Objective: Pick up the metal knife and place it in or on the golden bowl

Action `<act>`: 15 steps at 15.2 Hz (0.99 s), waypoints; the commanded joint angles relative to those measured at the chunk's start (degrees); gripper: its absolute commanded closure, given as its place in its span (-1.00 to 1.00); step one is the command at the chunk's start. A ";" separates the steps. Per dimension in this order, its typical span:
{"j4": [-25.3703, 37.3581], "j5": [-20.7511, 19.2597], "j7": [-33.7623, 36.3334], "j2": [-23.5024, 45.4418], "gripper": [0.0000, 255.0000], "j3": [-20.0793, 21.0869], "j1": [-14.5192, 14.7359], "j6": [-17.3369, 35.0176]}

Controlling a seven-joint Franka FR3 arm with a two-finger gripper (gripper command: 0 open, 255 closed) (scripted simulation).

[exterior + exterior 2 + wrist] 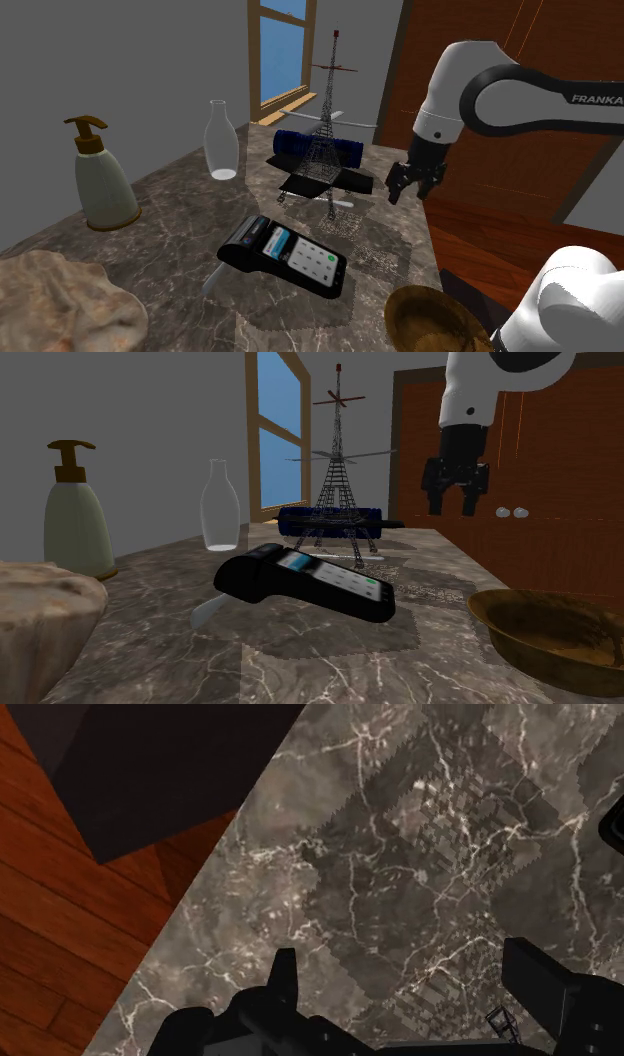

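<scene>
Shoulder view: knife (212, 279) pokes from under terminal (285, 255), long axis 1–7 o'clock, free end toward 7; claw (411, 193) open, above table (170, 200).

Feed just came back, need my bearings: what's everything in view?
knife: one, pale grey, poking from under the terminal
bowl: one, golden brown, shoulder view's lower right
terminal: one, black, mid-counter
tower model: one, dark wire, behind the terminal
roll: one, dark blue, behind the tower
bottle: one, clear, near the window
soap dispenser: one, cream, shoulder view's left
lump: one, tan, shoulder view's lower left
counter: one, dark marble, under everything
tool: one, black, open, above the counter's edge
</scene>
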 commanded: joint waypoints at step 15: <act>6.79 13.14 31.75 17.45 -1.00 19.29 0.94 17.25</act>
